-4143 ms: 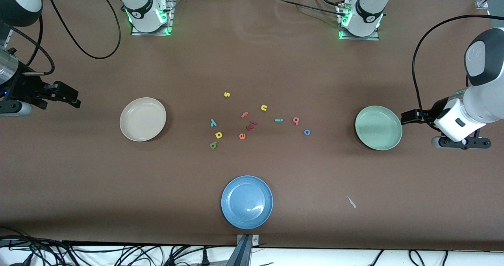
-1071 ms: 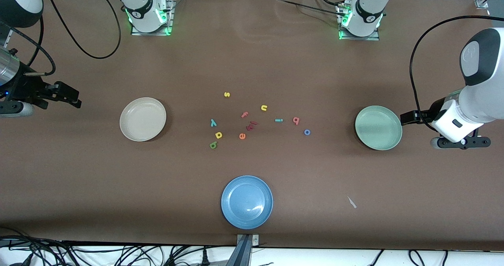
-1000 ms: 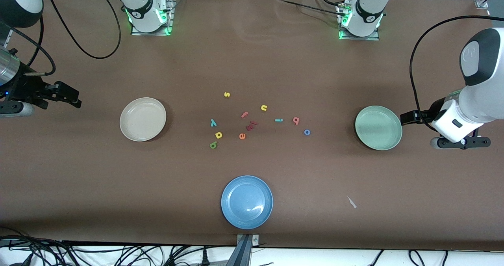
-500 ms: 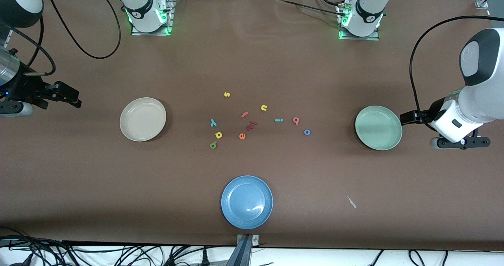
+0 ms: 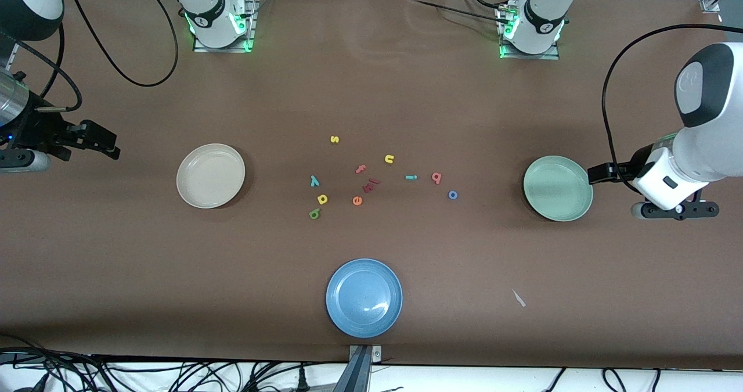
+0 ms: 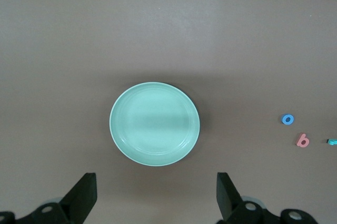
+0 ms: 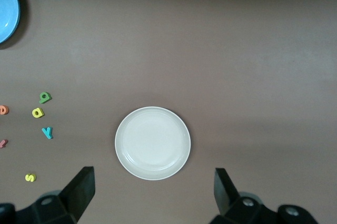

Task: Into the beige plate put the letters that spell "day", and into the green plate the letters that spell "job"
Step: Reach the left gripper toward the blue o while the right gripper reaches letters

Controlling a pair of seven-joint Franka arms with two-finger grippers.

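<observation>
The beige plate [image 5: 211, 175] [image 7: 152, 143] and the green plate [image 5: 558, 188] [image 6: 154, 124] lie empty at either end of a scatter of foam letters. Nearest the beige plate are the teal y [image 5: 314, 180] [image 7: 48, 132], yellow a [image 5: 322, 199] [image 7: 38, 112] and green d [image 5: 314, 213] [image 7: 45, 97]. Toward the green plate lie the teal i [image 5: 411, 177], pink-red b [image 5: 436, 177] [image 6: 303, 140] and blue o [image 5: 453, 194] [image 6: 287, 119]. My left gripper [image 5: 599, 174] [image 6: 156, 197] hangs open beside the green plate. My right gripper [image 5: 104, 143] [image 7: 152, 190] waits open beside the beige plate.
A blue plate [image 5: 364, 297] sits near the table's front edge. Among the letters lie a yellow s [image 5: 334, 139], yellow u [image 5: 389, 159], pink f [image 5: 360, 169], orange e [image 5: 357, 200] and a dark red piece [image 5: 370, 186]. A pale scrap [image 5: 519, 298] lies nearer the camera than the green plate.
My left arm has crept slightly toward the green plate. The right arm, the plates and the letters have not moved.
</observation>
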